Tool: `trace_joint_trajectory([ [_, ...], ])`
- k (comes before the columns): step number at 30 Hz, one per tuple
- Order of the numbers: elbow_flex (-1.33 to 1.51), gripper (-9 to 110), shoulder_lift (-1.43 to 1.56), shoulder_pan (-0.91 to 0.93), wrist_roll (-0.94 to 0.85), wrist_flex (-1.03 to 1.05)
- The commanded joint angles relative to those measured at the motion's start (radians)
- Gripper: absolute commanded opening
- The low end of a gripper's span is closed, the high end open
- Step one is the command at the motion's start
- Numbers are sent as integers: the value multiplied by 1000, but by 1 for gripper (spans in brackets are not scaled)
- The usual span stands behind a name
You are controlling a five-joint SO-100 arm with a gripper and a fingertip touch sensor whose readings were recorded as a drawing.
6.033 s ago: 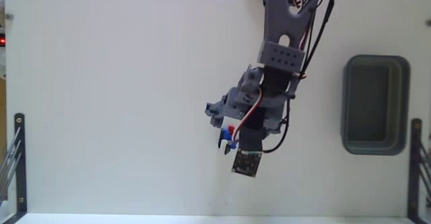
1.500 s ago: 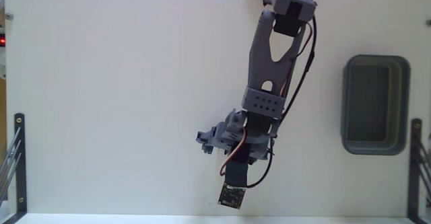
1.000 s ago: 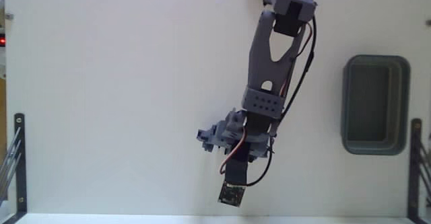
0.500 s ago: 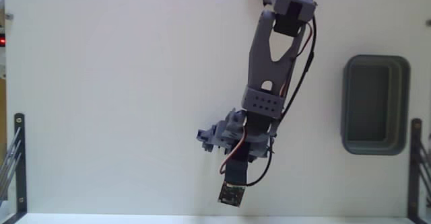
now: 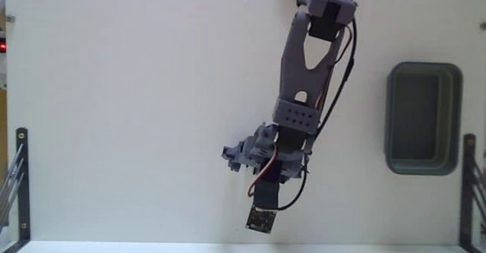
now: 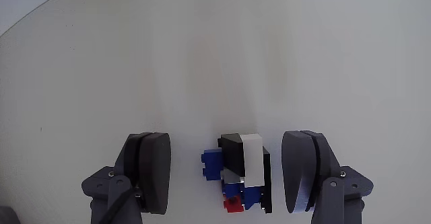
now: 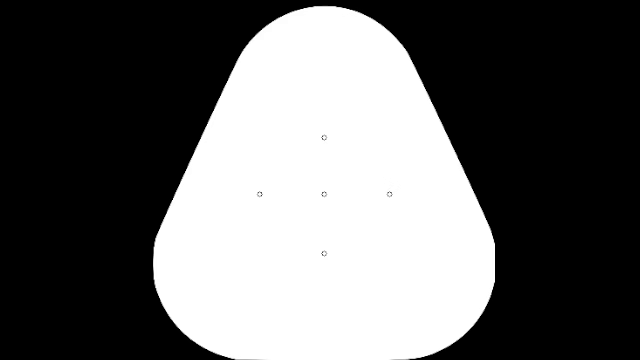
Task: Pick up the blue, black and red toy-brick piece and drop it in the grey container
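In the wrist view the toy-brick piece (image 6: 237,177), blue with black, white and red bits, lies on the white table between my fingers. My gripper (image 6: 227,173) is open, with the left finger (image 6: 153,172) well clear of the piece and the right finger (image 6: 302,170) a small gap from it. In the fixed view the grey arm (image 5: 304,93) reaches down the middle of the table and covers the piece. The grey container (image 5: 391,120) sits at the right side, far from the gripper, and its hollow looks bare.
A small dark circuit board (image 5: 260,220) is fixed to the wrist by a black mount near the table's lower edge. Black metal brackets stand at the lower left (image 5: 21,177) and lower right (image 5: 469,185) corners.
Since six seconds ago the arm has stretched further down and left in the fixed view, and the brick piece seen beside the gripper is now covered by it. Nothing has moved in the last 1.5 seconds.
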Motion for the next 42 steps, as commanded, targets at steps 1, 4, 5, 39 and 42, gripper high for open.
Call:
trace_joint_trajectory([
  [1, 1, 104, 101, 13, 5, -19],
  [4, 1, 103, 101, 13, 5, -19],
  [5, 1, 103, 101, 13, 5, -19],
  [39, 1, 93, 101, 13, 5, -19],
  [42, 1, 92, 101, 13, 5, -19],
])
